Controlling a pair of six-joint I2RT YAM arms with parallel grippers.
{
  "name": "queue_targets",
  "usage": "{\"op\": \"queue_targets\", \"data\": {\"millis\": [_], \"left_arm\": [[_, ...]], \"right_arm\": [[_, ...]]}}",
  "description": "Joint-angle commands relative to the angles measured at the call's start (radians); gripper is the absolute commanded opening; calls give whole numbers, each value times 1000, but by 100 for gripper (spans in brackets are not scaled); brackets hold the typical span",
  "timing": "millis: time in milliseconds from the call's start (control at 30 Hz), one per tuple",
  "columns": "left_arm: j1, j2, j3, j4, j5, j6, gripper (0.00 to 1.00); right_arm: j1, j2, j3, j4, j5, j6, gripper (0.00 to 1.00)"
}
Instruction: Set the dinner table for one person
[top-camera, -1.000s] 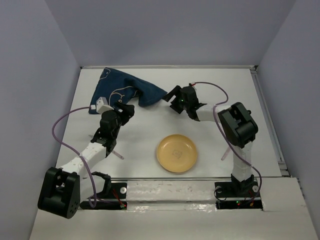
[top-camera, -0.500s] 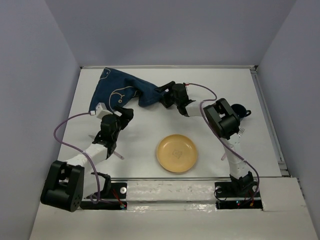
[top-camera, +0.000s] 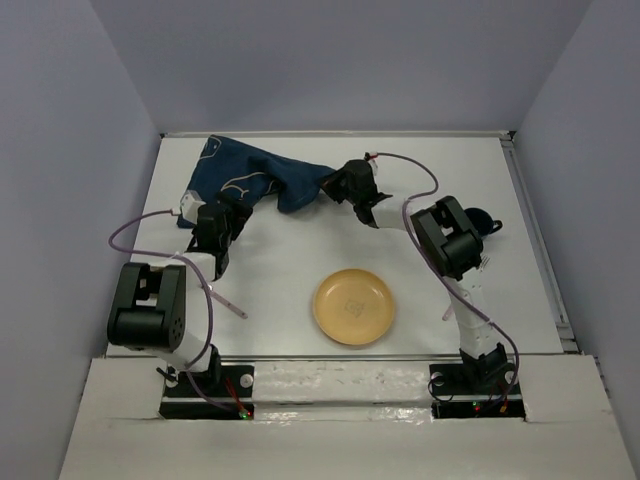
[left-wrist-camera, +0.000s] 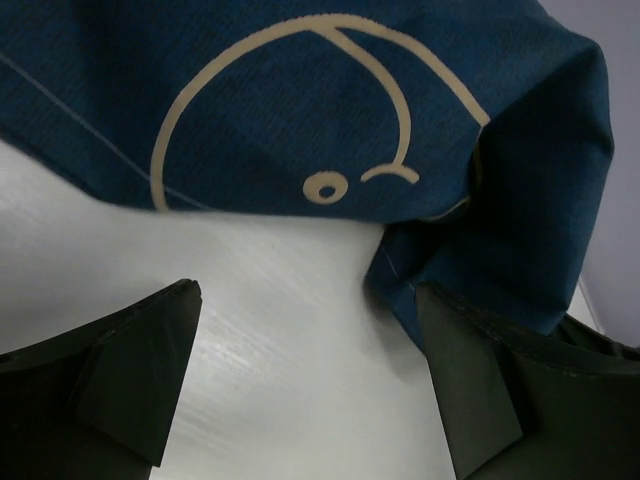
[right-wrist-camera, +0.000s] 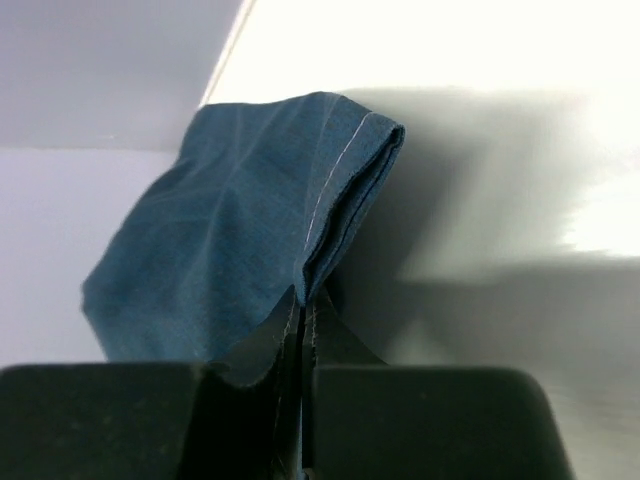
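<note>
Mat crumpled, not yet spread; right hand pinches its corner, left hand wide; plate on bare table.

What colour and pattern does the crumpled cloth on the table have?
Dark blue cloth with cream whale outlines; the left wrist view shows it best.

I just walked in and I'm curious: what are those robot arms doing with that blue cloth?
They are setting the dinner table. The right tool pinches a corner of the crumpled blue whale cloth, shut tight on it. The left tool hangs wide open at the cloth's near edge, holding nothing. A yellow plate sits on the table, closer to the arms.
</note>
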Motion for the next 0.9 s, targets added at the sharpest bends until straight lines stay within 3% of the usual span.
{"op": "queue_targets", "data": {"millis": [0, 467, 533, 600, 633, 667, 733, 867], "left_arm": [[27, 114, 119, 46, 4, 22, 99], [48, 315, 330, -48, -48, 95, 98], [48, 347, 366, -48, -61, 111, 80], [51, 369, 394, -46, -65, 132, 48], [54, 380, 422, -48, -56, 158, 24], [61, 383, 435, -51, -53, 177, 15], [70, 370, 468, -60, -55, 221, 0], [97, 298, 483, -69, -44, 267, 0]], "right_arm": [[-2, -114, -20, 27, 56, -162, 0], [-2, -289, -109, 54, 80, -414, 0], [-11, -308, -111, 53, 72, -445, 0], [-11, -321, -112, 48, 66, -488, 0], [-11, -329, -117, 42, 69, -506, 0], [-11, -344, -117, 36, 72, -546, 0], [-29, -363, -122, 17, 78, -590, 0], [-52, -392, -102, -30, 75, -745, 0]]}}
